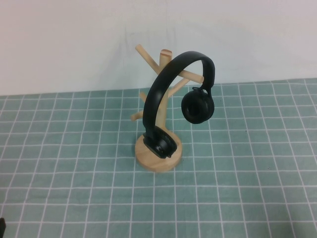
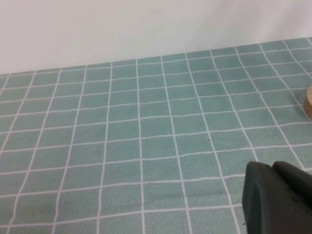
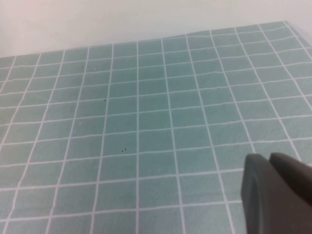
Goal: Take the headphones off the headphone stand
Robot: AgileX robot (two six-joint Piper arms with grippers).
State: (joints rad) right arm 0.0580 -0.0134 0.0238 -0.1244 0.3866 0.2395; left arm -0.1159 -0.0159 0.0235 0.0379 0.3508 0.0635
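Observation:
The black headphones (image 1: pixel 163 84) hang on the light wooden headphone stand (image 1: pixel 165 58) in the middle of the table in the high view. The headband loops over the upper pegs. One ear cup (image 1: pixel 198 105) hangs to the right of the post and the other (image 1: pixel 159 144) hangs in front of the stand's round base (image 1: pixel 171 159). My left gripper (image 2: pixel 270 165) is shut and empty, low over the tablecloth, with an edge of the stand's base (image 2: pixel 308 102) just in its view. My right gripper (image 3: pixel 268 157) is shut and empty over bare cloth. Neither gripper is near the headphones.
A green tablecloth with a white grid (image 1: pixel 74 163) covers the table. A plain white wall (image 1: pixel 74 39) stands behind it. A small dark part of the left arm (image 1: pixel 2 227) shows at the bottom left corner of the high view.

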